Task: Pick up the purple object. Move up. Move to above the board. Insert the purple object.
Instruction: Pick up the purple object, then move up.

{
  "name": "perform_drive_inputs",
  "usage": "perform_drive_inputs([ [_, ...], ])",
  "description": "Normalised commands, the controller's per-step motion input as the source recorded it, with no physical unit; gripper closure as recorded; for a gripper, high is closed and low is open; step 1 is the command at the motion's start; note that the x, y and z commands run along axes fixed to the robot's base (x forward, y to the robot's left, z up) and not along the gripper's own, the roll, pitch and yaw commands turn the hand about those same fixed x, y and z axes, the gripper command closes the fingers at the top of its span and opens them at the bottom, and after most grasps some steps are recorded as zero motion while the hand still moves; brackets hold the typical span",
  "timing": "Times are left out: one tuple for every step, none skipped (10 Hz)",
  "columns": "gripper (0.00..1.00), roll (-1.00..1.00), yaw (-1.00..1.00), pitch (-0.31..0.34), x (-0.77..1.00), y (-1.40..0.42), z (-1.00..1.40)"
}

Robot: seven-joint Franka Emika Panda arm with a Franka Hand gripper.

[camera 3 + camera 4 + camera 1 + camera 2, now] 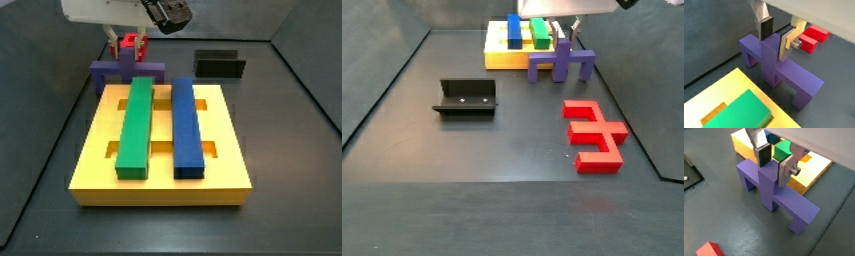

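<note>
The dark floor bears the board, purple object, red piece, fixture; pincer above.

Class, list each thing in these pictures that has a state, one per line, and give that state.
Gripper: closed, fingers straddling the purple object's ridge.
Purple object: upright on the floor beside the board, not lifted.
Board: flat, slots open.
Green bar: lying on the board.
Blue bar: lying on the board.

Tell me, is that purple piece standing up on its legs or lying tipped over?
Upright. The purple object stands on the floor on its three legs, ridge on top, with the gripper astride that ridge, beside the board.
</note>
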Motion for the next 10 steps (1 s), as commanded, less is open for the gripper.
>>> perform_drive_inputs([
  [1.0,0.0,0.0,0.0,0.0,0.0,0.0],
  [1.0,0.0,0.0,0.0,0.0,0.0,0.0],
  [1.0,0.0,0.0,0.0,0.0,0.0,0.0],
  [1.0,0.0,0.0,0.0,0.0,0.0,0.0],
  [1.0,0.0,0.0,0.0,0.0,0.0,0.0],
  [1.0,0.0,0.0,0.0,0.0,0.0,0.0],
  [1.0,0.0,0.0,0.0,0.0,0.0,0.0],
  [1.0,0.0,0.0,0.0,0.0,0.0,0.83],
  [1.0,0.0,0.05,0.055,-0.07,0.07,0.73],
  [1.0,-0.05,0.03,0.061,-0.07,0.03,0.51],
])
